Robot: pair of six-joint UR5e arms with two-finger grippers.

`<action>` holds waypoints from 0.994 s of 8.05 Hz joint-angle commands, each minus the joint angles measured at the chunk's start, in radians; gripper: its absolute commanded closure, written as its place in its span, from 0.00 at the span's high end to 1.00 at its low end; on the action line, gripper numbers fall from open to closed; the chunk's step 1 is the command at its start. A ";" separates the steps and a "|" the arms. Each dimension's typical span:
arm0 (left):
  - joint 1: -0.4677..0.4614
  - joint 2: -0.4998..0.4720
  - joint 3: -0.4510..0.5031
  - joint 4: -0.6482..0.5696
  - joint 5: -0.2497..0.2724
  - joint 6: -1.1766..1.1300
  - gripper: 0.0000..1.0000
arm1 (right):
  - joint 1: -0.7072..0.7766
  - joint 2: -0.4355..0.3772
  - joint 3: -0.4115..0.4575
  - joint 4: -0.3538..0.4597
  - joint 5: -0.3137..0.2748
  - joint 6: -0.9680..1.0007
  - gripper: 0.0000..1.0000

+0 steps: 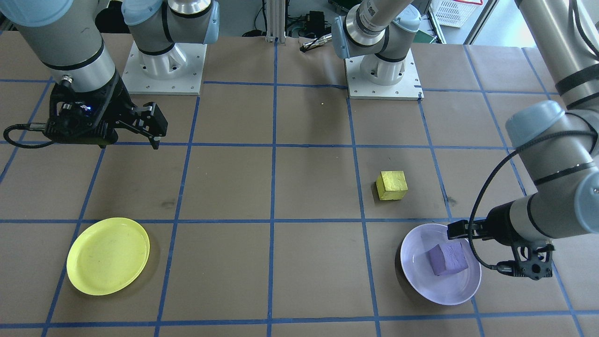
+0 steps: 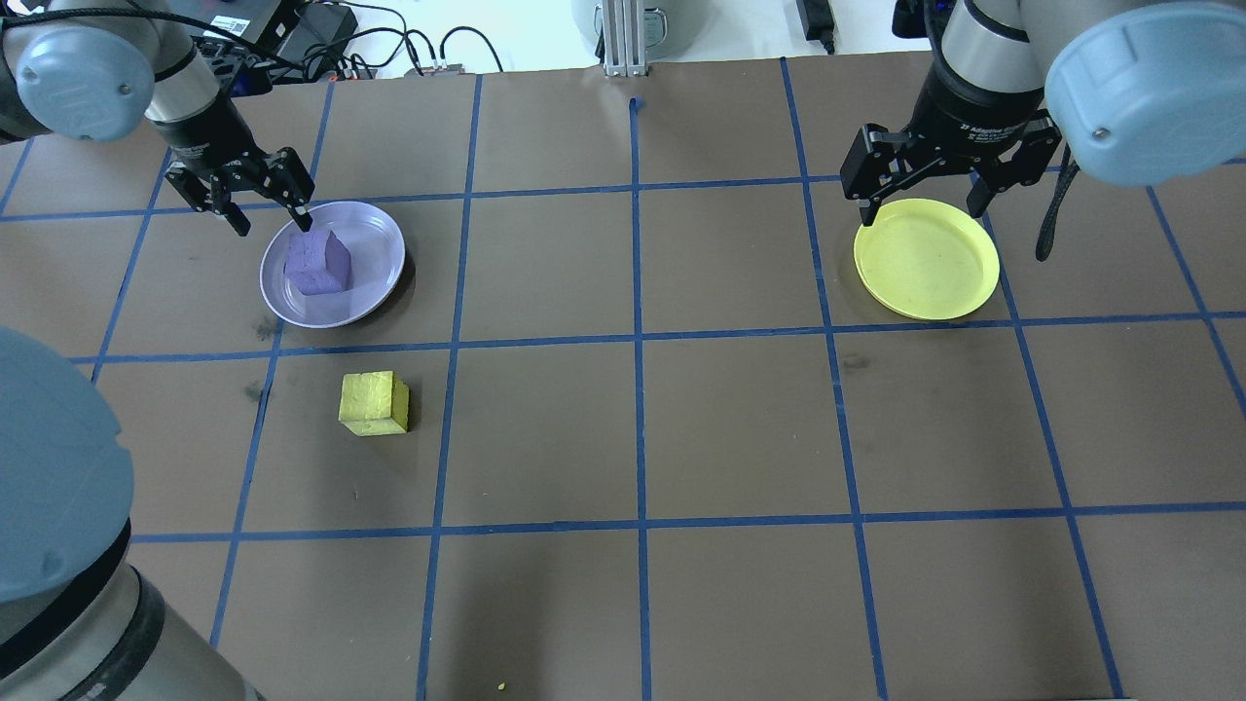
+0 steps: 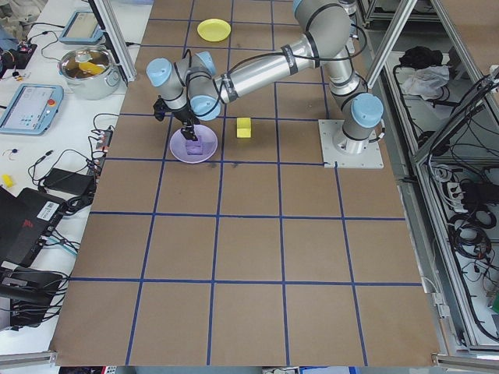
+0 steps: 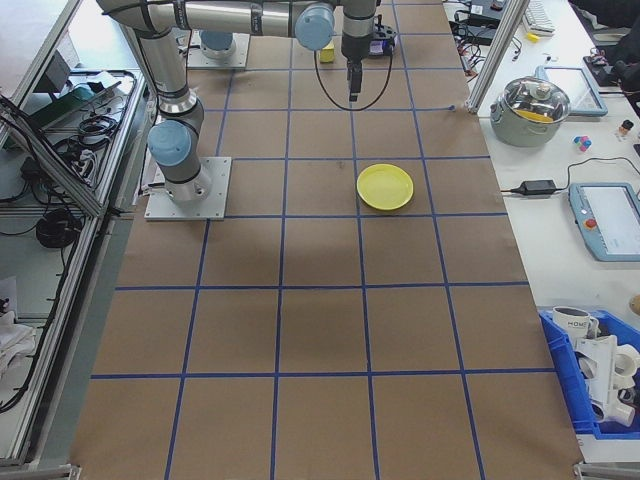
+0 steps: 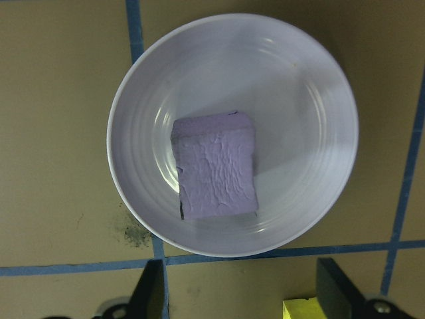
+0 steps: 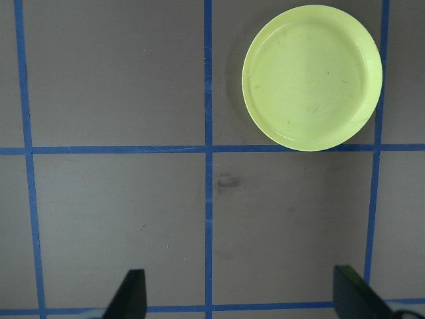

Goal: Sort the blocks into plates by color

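Left gripper (image 2: pixel 261 202) hangs open, empty, above the lavender plate (image 2: pixel 375 239) holding the purple block (image 2: pixel 316 263). Right gripper (image 2: pixel 925 195) is spread wide, empty. Yellow block (image 2: pixel 374 403) sits on the table (image 2: pixel 740 419), just beside the lavender plate.

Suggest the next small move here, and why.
Probably lift the open left gripper clear of the lavender plate, then shift it above the yellow block: the purple block already lies in its plate, while the yellow plate holds nothing.

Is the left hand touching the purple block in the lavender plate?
Apart. In the left wrist view, the left hand is open, both fingers at the bottom edge, clear of the purple block, which lies free in the lavender plate.
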 commanded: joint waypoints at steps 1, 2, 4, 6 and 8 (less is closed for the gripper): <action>-0.057 0.087 -0.045 -0.002 -0.030 -0.144 0.96 | 0.000 0.001 0.000 -0.002 0.000 0.000 1.00; -0.082 0.116 -0.093 -0.005 -0.025 -0.153 0.96 | -0.002 0.001 0.000 -0.002 0.004 0.002 1.00; -0.082 0.214 -0.308 0.079 -0.019 -0.136 0.96 | 0.000 0.001 0.000 -0.002 0.008 0.002 1.00; -0.082 0.239 -0.489 0.301 -0.011 -0.124 1.00 | -0.002 0.001 0.000 -0.002 0.003 0.000 1.00; -0.084 0.232 -0.536 0.303 -0.010 -0.125 1.00 | -0.002 0.001 0.000 -0.002 0.000 0.000 1.00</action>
